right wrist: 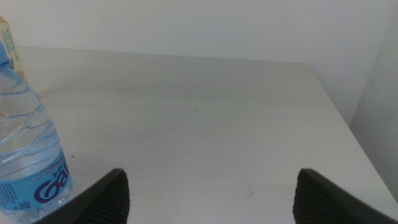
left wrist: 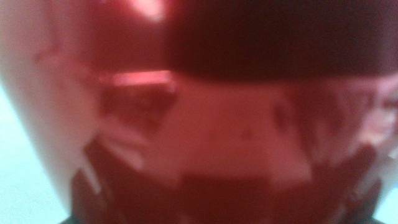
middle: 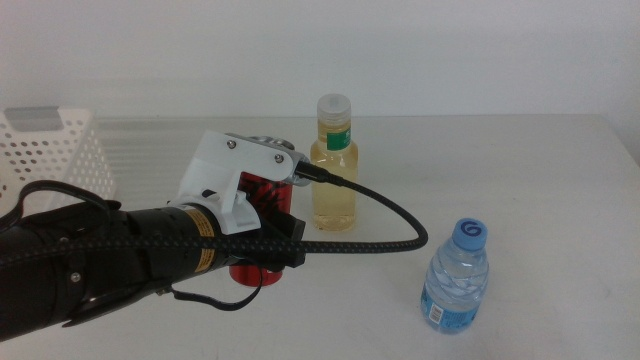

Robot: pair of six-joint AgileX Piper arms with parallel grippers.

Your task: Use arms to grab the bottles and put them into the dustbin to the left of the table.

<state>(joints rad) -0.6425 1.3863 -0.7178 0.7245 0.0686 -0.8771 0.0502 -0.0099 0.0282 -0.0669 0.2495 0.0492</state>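
Observation:
The red soda can [middle: 262,190] is held above the middle of the table [middle: 520,160], and its blurred red side [left wrist: 205,124] fills the whole left wrist view. My left gripper [middle: 268,238] has come in from the left and holds the can, its white housing over the can's top. Just behind the can is the yellow bottle [middle: 333,165]. The blue-capped water bottle [middle: 456,277] is at the front right and also shows as the water bottle [right wrist: 25,155] beside my open right gripper [right wrist: 208,186], which holds nothing.
The white perforated dustbin [middle: 50,150] stands at the far left edge. A black braided cable [middle: 390,225] loops from the left arm across the table toward the water bottle. A sliver of the yellow bottle [right wrist: 6,37] shows behind the water bottle.

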